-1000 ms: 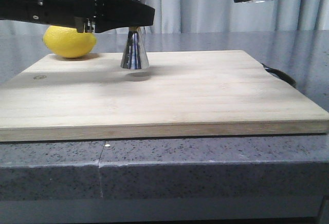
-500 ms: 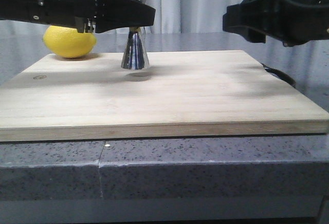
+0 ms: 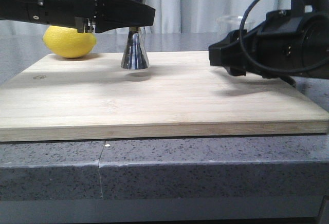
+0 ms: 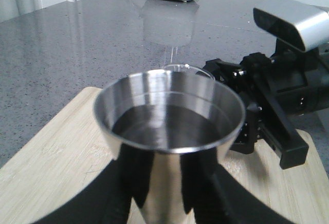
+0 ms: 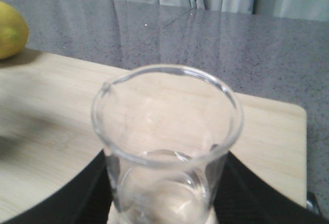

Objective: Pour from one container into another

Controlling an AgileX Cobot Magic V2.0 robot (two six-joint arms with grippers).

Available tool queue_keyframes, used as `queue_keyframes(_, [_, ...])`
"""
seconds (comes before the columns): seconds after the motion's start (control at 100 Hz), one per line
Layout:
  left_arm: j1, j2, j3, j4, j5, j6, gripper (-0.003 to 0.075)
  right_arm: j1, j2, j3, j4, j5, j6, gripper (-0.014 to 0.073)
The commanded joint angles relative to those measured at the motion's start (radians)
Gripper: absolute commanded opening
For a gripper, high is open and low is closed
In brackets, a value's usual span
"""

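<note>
A cutting board (image 3: 164,93) lies on the tabletop (image 3: 164,167). The jigger (image 3: 134,49) stands on the board near its far edge, left of centre, inside the left pincer (image 3: 134,26). A lemon (image 3: 69,41) sits at the far left corner. The beaker (image 3: 234,26) is held in the right pincer (image 3: 226,57) over the board's right side.

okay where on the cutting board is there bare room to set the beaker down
The cutting board is bare across its front and middle, between the jigger and the right gripper holding the beaker. The back left is crowded: lemon, jigger, and the left gripper.
</note>
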Motion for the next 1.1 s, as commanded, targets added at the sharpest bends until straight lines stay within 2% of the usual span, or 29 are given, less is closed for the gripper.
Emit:
queue_keyframes(0.0, [-0.008,-0.047,-0.032,-0.079,0.114,-0.005,0.0189,-0.004,-0.017,-0.02,-0.011,-0.103,-0.003,0.0288])
queue_keyframes(0.18, [-0.008,-0.047,-0.032,-0.079,0.114,-0.005,0.0189,-0.004,-0.008,-0.02,-0.017,-0.103,-0.014,0.0301])
queue_keyframes(0.41, [-0.008,-0.047,-0.032,-0.079,0.114,-0.005,0.0188,-0.004,-0.008,-0.02,-0.017,-0.103,-0.014,0.0483])
queue_keyframes(0.53, [-0.008,-0.047,-0.032,-0.079,0.114,-0.005,0.0188,-0.004,-0.039,-0.02,-0.017,-0.079,-0.016,0.0543])
queue_keyframes(0.74, [-0.008,-0.047,-0.032,-0.079,0.114,-0.005,0.0188,-0.004,-0.208,-0.02,-0.017,0.145,-0.024,0.0551])
queue_keyframes(0.84, [-0.008,-0.047,-0.032,-0.079,0.114,-0.005,0.0189,-0.004,-0.308,-0.02,-0.017,0.205,-0.064,0.0551])
queue_keyframes(1.09, [-0.008,-0.047,-0.032,-0.079,0.114,-0.005,0.0188,-0.004,-0.546,-0.02,-0.017,0.345,-0.064,0.0551])
